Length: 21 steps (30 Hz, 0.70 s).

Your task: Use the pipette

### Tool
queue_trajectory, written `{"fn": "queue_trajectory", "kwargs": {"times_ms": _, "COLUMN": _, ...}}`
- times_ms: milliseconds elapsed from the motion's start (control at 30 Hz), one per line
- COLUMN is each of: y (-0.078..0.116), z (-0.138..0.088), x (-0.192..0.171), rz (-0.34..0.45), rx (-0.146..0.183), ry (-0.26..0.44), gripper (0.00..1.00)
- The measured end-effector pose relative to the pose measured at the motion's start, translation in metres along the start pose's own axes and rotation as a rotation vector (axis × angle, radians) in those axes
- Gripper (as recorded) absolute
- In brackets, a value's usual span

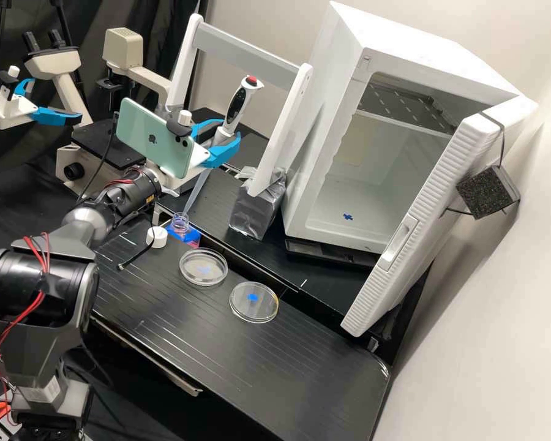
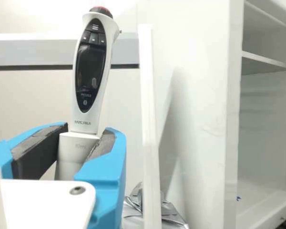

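In the high view my gripper (image 1: 224, 136) is shut on the pipette (image 1: 237, 105), holding it slightly tilted with its red-topped end up. The pipette's long clear tip (image 1: 197, 188) points down to the mouth of the small open bottle (image 1: 179, 223) of pink liquid; whether it is inside the mouth I cannot tell. In the wrist view the gripper (image 2: 87, 138) has its dark-padded blue fingers on both sides of the pipette (image 2: 90, 71), just below its dark display. Two clear round dishes, one nearer the bottle (image 1: 203, 267) and one farther off (image 1: 254, 302), lie on the bench.
A white cap (image 1: 157, 237) lies beside the bottle on the black bench (image 1: 183, 331). Behind stand a white frame (image 1: 245, 49) with a foil-wrapped foot (image 1: 257, 208) and an open white incubator (image 1: 324, 141). A microscope (image 1: 98, 147) stands behind the arm; a second arm's gripper (image 1: 49, 113) is at far left.
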Motion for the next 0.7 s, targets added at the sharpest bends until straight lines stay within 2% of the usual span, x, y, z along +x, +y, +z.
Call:
{"fn": "queue_trajectory", "kwargs": {"times_ms": 133, "y": 0.0005, "z": 0.0019, "x": 0.0006, "rz": 0.024, "rx": 0.008, "ry": -0.013, "gripper": 0.0}}
{"fn": "queue_trajectory", "kwargs": {"times_ms": 400, "y": 0.0048, "z": 0.0005, "x": -0.0006, "rz": 0.079, "rx": 0.044, "ry": -0.008, "gripper": 0.0}}
{"fn": "queue_trajectory", "kwargs": {"times_ms": 700, "y": -0.0027, "z": -0.0013, "x": -0.0064, "rz": 0.048, "rx": 0.063, "ry": -0.003, "gripper": 0.0}}
